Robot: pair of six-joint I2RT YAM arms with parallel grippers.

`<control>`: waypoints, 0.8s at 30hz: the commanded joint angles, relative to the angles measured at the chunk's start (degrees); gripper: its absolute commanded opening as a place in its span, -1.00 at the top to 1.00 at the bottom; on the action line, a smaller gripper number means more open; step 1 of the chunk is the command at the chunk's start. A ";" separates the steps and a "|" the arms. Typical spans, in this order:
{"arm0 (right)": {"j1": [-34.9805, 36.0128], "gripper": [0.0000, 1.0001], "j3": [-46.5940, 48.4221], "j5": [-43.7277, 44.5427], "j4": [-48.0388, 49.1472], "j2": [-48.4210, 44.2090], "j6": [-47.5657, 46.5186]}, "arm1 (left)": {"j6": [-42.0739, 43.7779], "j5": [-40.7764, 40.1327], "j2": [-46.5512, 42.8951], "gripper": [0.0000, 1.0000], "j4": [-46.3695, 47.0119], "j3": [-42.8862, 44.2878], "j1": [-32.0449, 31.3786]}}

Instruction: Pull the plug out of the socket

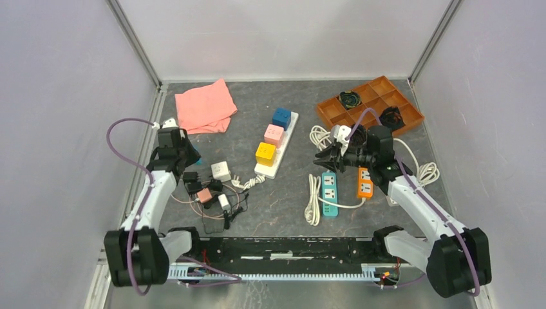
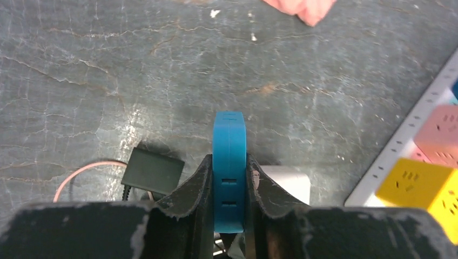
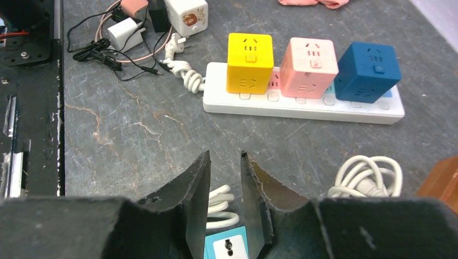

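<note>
So, socket (image 1: 269, 170): long white strip, lies mid-table on a slant, cord knotted at its near end.
Plugs on it: yellow cube (image 1: 265, 153), pink cube (image 1: 273, 134), blue cube (image 1: 281, 118), seated in a row and close together.
Left gripper (image 2: 228, 162): out at the left of the table, well apart from the socket. Jaws closed onto a flat blue plug (image 2: 229, 135), held edge-up well above the table, beside the charger pile (image 1: 209, 190).
Right gripper (image 3: 224, 156): hovers over the teal strip (image 3: 229, 248), to the right of the socket. Jaws parted only a sliver, nothing in them.
Step, as I read it: one plug in hand and clear of the socket; three cubes not yet off.
Risk, strip lifts: nothing pins the socket, so a tight cube may drag the whole strip up instead of letting go.
Risk, crowding: narrow jaws could land on top of a cube or nudge its neighbour; they need a wider opening first.
Risk, wrong target: the right gripper sits nearer the teal strip than the socket, and closing here grabs the wrong thing.
Risk, slanted pull: could jam the pins.
</note>
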 commanded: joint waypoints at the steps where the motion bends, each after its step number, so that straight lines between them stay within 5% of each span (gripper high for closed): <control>1: -0.05 0.33 0.18 -2.29 3.98 2.14 -0.09 | -4.03 6.49 5.54 0.96 7.75 0.80 4.74; 9: -1.47 0.32 0.28 -2.86 2.60 2.22 -2.05 | -7.05 14.48 18.75 0.92 11.25 2.99 9.27; 15: -2.91 0.31 0.25 -4.32 2.78 1.96 -1.64 | -9.12 15.61 22.73 0.66 10.90 3.12 13.61; 18: -3.02 0.31 0.19 -4.84 2.78 2.20 -1.53 | -9.22 16.15 23.07 0.23 10.95 3.01 14.13; 20: -3.24 0.31 0.26 -5.05 2.78 2.27 -1.53 | -9.18 16.03 22.44 -0.28 11.20 2.75 14.24; 24: -3.51 0.31 0.26 -5.18 2.70 2.16 -1.53 | -9.02 13.94 20.04 -0.76 10.88 2.27 14.35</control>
